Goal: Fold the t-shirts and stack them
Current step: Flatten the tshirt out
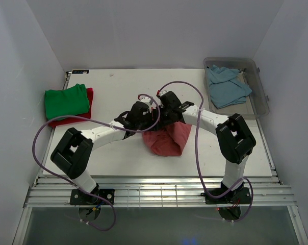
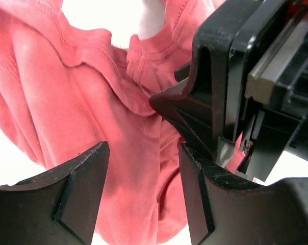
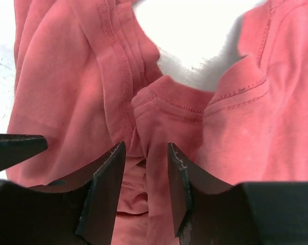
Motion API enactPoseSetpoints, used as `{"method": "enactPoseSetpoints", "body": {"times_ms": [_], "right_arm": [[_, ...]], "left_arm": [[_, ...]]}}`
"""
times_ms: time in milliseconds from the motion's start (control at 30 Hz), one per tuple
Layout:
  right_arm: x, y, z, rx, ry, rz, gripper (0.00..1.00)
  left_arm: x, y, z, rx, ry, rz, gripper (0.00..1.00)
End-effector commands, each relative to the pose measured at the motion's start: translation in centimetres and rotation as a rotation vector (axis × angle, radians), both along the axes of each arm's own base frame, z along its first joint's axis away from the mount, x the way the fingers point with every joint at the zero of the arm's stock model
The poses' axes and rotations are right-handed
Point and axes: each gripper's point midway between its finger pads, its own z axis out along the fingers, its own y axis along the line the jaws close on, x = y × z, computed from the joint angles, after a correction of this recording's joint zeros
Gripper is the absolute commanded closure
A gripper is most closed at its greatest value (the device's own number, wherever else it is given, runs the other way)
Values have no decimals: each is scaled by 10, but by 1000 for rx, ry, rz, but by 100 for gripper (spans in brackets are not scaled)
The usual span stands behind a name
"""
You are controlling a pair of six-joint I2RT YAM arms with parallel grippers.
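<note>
- The salmon-pink shirt [image 1: 167, 140] lay bunched at the middle of the tabletop [image 1: 118, 87].
- The right claw [image 3: 146, 150] stood narrow, closing over a fold of it.
- The left claw [image 2: 144, 153] gaped wide over the cloth, just beside the right.
- A green shirt [image 1: 66, 101] lay folded on a red shirt [image 1: 67, 121], far left.
- A light blue shirt [image 1: 225, 87] lay in the clear bin [image 1: 261, 102].

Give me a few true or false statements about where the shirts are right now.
1. The green shirt lies on the red shirt. True.
2. The blue shirt lies on the table. False: it is in the bin.
3. The left gripper and right gripper are both at the pink shirt. True.
4. The pink shirt is folded flat. False: it is bunched up.
</note>
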Motion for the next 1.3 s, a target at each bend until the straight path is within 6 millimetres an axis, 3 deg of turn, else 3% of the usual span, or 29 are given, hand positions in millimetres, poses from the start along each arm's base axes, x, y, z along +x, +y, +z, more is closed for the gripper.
{"method": "enactPoseSetpoints", "body": {"times_ms": [0,100,367,433,467,500,533,633,700,733,767,800,867,900,933,1000,1067,1100,1233,1267], "right_arm": [[20,12,16,14,-72,3,56],[20,11,0,-15,-44,1,64],[17,9,-15,-29,-14,-6,65],[18,8,-15,-34,-16,-14,75],[18,7,-14,-37,-19,-19,88],[18,5,-12,-40,-24,-25,92],[20,4,-5,-40,-40,-32,92],[24,-6,21,-57,-91,-59,92],[22,-17,37,-85,-118,-81,92],[24,-24,58,-80,-162,-102,92],[23,-28,69,-79,-181,-109,92],[20,-34,90,-69,-217,-113,92],[19,-49,112,-82,-259,-148,92],[12,-59,130,-79,-278,-164,92],[11,-71,141,-100,-300,-198,92],[3,-89,174,-93,-350,-239,92],[-9,-111,186,-141,-357,-280,92],[-17,-122,197,-142,-373,-303,92],[-54,-168,190,-241,-310,-421,92],[-70,-181,179,-276,-248,-462,92]], "left_arm": [[12,-16,17,-36,-64,-24,33],[18,-25,6,-45,-58,-38,33],[24,-30,-32,14,-28,-50,33],[26,-26,-35,30,-31,-32,46],[30,-20,-34,50,-46,1,53],[31,-16,-33,59,-49,17,60],[33,-10,-26,72,-67,47,77],[36,12,-8,113,-121,126,100],[35,26,7,133,-150,172,100],[34,37,14,156,-167,204,100],[33,42,39,134,-215,221,100],[33,48,50,130,-238,240,100],[30,60,67,147,-273,265,100],[27,67,87,131,-303,286,100],[21,78,88,167,-288,303,100],[15,101,120,157,-330,390,100],[0,119,128,181,-326,413,100],[-9,131,144,144,-343,452,100],[-47,173,134,224,-275,513,100],[-54,181,130,245,-257,525,100]]}}
